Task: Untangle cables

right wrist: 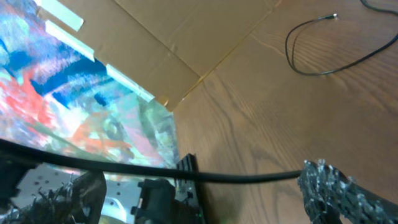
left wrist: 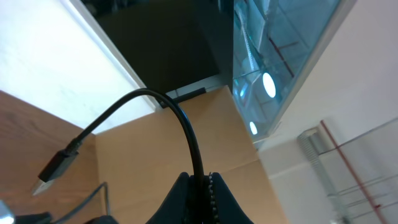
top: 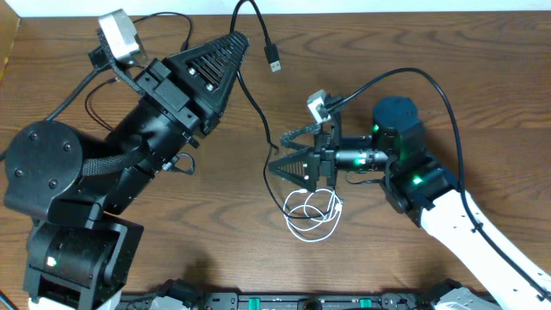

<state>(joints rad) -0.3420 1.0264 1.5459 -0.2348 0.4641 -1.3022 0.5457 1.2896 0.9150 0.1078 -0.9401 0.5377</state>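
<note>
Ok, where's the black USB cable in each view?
Overhead: black USB cable top centre, looping out of the left claw.
Left wrist: arcs from the shut claw to its plug, lower left.
Right wrist: a black cable crosses the bottom; cannot tell if it is the same.
Shared landmark: wooden table.

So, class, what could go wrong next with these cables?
The left gripper is shut on the black cable near its plug; a hard pull could slip it free. The right gripper stands open around that cable, well above the coiled white cable, and too high to snag it in closing.
</note>
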